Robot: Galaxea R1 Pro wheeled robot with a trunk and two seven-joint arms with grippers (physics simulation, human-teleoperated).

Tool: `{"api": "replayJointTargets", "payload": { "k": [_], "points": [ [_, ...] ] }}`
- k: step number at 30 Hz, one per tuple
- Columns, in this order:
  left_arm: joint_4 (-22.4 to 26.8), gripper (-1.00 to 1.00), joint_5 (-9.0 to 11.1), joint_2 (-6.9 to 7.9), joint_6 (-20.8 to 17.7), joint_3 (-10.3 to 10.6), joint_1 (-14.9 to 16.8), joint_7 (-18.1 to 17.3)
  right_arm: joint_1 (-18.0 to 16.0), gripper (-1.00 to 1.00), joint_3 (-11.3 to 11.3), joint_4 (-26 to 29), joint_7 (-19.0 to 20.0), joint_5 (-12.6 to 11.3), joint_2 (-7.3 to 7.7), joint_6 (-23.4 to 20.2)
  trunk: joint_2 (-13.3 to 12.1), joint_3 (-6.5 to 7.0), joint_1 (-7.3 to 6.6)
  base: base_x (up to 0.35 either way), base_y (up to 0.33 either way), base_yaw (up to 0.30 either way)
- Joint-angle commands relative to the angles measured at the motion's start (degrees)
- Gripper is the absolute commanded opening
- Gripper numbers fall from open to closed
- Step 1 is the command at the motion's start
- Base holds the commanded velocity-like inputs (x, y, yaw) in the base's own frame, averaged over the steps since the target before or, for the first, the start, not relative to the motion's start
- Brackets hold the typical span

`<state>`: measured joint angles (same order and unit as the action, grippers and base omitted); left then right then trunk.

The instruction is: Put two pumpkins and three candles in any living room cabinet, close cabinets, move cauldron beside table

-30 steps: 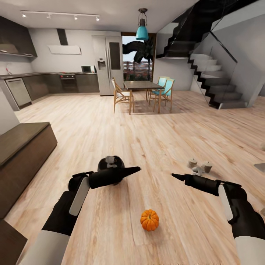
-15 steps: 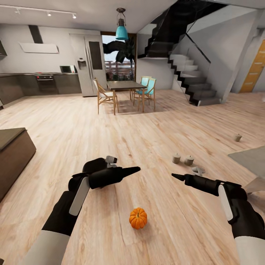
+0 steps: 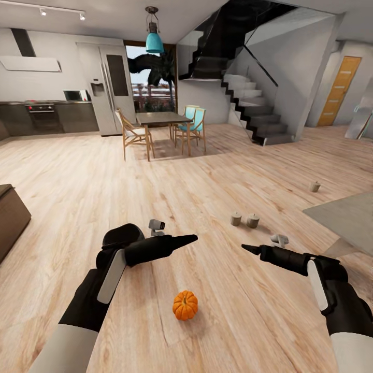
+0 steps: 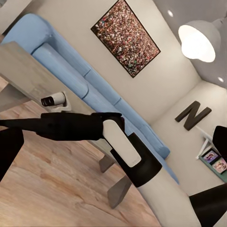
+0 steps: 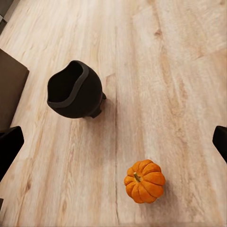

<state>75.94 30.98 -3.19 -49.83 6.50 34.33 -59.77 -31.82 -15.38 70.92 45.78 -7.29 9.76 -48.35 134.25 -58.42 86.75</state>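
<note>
the pale wooden plank floor (image 3: 217, 171) is stretching wide and bare ahead of both arms, all the way to a dark dining table with wooden and teal chairs (image 3: 158, 120) and a black and white staircase (image 3: 248, 103) far off. the corner of a low dark-brown wooden cabinet (image 3: 9, 217) is poking in at the left edge, well apart from the left arm. a flat grey rug or low table edge (image 3: 347, 217) is lying out past the right arm.

the black pointed left gripper (image 3: 182, 240) is hanging over the floor with its fingers spread wide open. the black pointed right gripper (image 3: 249, 249) is hanging level with it, well apart, and in the head view its tip is looking thin. in the right wrist view its two dark finger tips are sitting at the far sides, so the fingers are spread wide with nothing between them.

a small orange ribbed pumpkin with a dark stem (image 3: 185, 305) is sitting on the floor between the two grippers, lower down and nearer the robot. it is touching neither one. the right wrist view is showing the same pumpkin (image 5: 144, 180) below the open fingers.

a round matte black cauldron with a wide mouth (image 5: 74, 89) is standing upright on the floor near the pumpkin. in the head view the cauldron (image 3: 120, 234) is peeking out just behind the left gripper's arm. what is inside the pot is too dark to tell.

two short beige-grey candles (image 3: 244, 219) are standing side by side ahead of the right gripper. a third candle (image 3: 314, 186) is standing farther off to the right.
</note>
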Motion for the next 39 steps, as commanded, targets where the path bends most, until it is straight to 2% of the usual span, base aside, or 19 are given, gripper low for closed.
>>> {"api": "replayJointTargets", "payload": {
  "k": [1,13,30,39],
  "points": [
    [0.0,1.0,0.02,0.01,0.0,0.0,0.02,0.0,0.0,1.0,0.0,-0.31,-0.04,0.0,0.0,0.19,0.0,0.0,0.0,0.0,0.0,-0.008],
    [-0.06,1.0,0.04,0.03,0.0,-0.08,0.0,0.0,0.0,1.0,0.15,-1.11,0.06,-0.24,-0.28,0.48,0.0,-0.01,0.0,0.0,0.0,-0.023],
    [0.0,1.0,-0.05,0.03,0.0,0.0,0.04,0.0,0.0,1.0,0.18,-1.13,0.28,-0.29,-0.67,0.14,0.0,0.58,0.0,0.0,0.0,-0.256],
    [0.0,1.0,-0.05,0.03,0.0,0.0,0.04,0.0,0.0,1.0,0.09,-1.14,0.29,-0.35,-0.62,-0.24,0.0,0.04,0.0,0.0,0.0,-0.184]
  ]
}}
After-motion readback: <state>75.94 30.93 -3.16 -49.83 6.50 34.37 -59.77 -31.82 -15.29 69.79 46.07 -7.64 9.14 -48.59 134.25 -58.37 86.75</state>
